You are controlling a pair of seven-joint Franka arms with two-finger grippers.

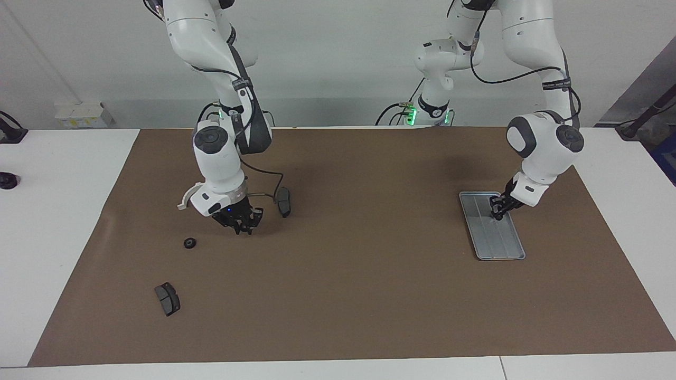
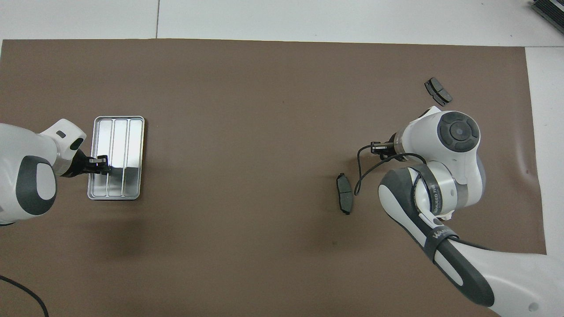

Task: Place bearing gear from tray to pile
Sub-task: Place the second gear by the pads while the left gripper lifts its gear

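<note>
My right gripper [image 1: 244,228] hangs low over the mat among the pile's parts, shut on a small dark bearing gear. Another bearing gear [image 1: 189,243] lies on the mat beside it, toward the right arm's end. The pile's white half-ring bracket [image 1: 183,203] shows partly from under my right wrist. One brake pad [image 1: 284,201] [image 2: 344,193] lies close by, and a second brake pad [image 1: 167,298] [image 2: 438,91] lies farther from the robots. My left gripper [image 1: 496,214] [image 2: 103,165] is closing, low in the silver tray [image 1: 501,243] [image 2: 116,132]. Whether it grips anything is hidden.
A brown mat [image 1: 369,295] covers most of the white table. A small black knob [image 1: 7,181] sits on the bare table at the right arm's end. In the overhead view my right arm [image 2: 445,176] covers the gear on the mat and most of the bracket.
</note>
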